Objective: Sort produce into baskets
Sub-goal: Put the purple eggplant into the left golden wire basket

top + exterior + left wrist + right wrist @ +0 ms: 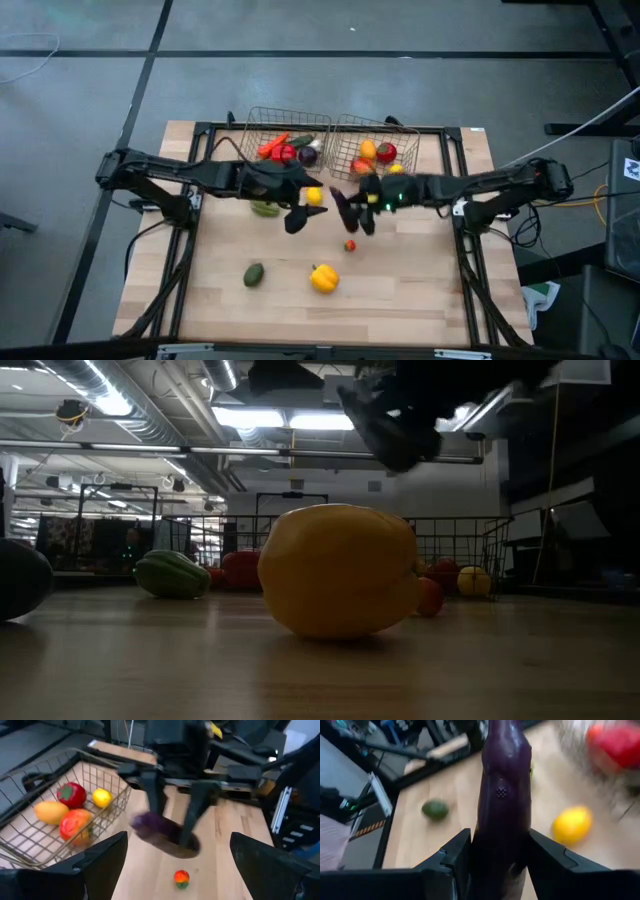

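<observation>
My right gripper (352, 212) hangs over the table's middle, shut on a purple eggplant (502, 790), just in front of the two wire baskets (262, 122) (408, 130). Both baskets hold produce: red, orange, green and purple pieces in the left one, orange, red and yellow pieces in the right one. My left gripper (297, 218) is close beside it on the left, open and holding nothing. On the table lie a lemon (314, 196), a green pepper (265, 208), a small tomato (350, 245), an avocado (253, 274) and a yellow pepper (324, 278). My right gripper pinches the eggplant between its two fingers (455, 852), which press on its two sides near one end (495, 845). The rest of the eggplant sticks out ahead of the fingers. The eggplant (160, 832) is lifted clear of the table.
In the low view the yellow pepper (340, 570) fills the foreground, with the green pepper (172, 573) behind it on the left. A black frame (455, 180) runs around the table. The near half of the table holds only the avocado and the yellow pepper.
</observation>
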`<state>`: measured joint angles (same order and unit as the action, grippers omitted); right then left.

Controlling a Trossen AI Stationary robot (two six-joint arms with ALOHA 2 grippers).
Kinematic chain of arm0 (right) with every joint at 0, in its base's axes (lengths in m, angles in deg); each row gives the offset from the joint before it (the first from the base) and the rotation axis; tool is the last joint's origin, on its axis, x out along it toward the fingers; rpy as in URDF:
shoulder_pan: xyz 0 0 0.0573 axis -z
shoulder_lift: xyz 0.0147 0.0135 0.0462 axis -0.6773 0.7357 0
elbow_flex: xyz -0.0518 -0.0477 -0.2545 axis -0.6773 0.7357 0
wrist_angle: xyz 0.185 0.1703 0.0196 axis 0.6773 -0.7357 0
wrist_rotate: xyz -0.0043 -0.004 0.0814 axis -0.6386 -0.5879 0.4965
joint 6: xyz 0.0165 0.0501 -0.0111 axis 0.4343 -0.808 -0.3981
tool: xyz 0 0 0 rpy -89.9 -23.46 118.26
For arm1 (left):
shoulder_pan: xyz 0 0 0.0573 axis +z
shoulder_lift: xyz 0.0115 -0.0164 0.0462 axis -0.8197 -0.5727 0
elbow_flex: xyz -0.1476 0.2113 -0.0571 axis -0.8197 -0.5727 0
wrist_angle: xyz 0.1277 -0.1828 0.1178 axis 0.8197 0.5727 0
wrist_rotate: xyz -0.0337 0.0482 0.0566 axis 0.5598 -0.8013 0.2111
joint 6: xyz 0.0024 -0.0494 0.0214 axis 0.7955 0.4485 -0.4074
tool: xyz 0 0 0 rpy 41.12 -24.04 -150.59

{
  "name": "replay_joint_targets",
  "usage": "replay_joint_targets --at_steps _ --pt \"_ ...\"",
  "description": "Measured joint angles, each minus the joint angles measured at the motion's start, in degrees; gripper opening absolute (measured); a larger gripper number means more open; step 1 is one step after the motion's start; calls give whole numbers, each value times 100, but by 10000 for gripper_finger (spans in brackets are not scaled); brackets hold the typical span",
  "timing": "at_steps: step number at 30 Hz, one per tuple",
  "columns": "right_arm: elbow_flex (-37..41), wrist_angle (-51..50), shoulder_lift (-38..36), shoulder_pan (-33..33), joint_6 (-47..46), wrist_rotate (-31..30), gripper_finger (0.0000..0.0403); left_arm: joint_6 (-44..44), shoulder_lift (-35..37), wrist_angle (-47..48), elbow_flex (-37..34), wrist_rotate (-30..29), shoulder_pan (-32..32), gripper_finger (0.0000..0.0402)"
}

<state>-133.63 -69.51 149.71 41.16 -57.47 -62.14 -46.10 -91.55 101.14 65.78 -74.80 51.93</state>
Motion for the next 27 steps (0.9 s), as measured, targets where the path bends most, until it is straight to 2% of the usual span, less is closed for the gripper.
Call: replay_joint_targets --at_steps 5,12,18,27 --pt "-535 -9 1 705 794 302 160 -129 381 -3 0 0 104 347" --pt "-1144 33 186 1540 1663 312 160 -218 769 3 0 -13 304 347" --pt "-1888 42 1077 2054 2072 785 160 -275 797 17 2 -21 523 347" --pt "-3215 32 2778 2382 2670 951 160 -273 798 309 2 -26 781 347"
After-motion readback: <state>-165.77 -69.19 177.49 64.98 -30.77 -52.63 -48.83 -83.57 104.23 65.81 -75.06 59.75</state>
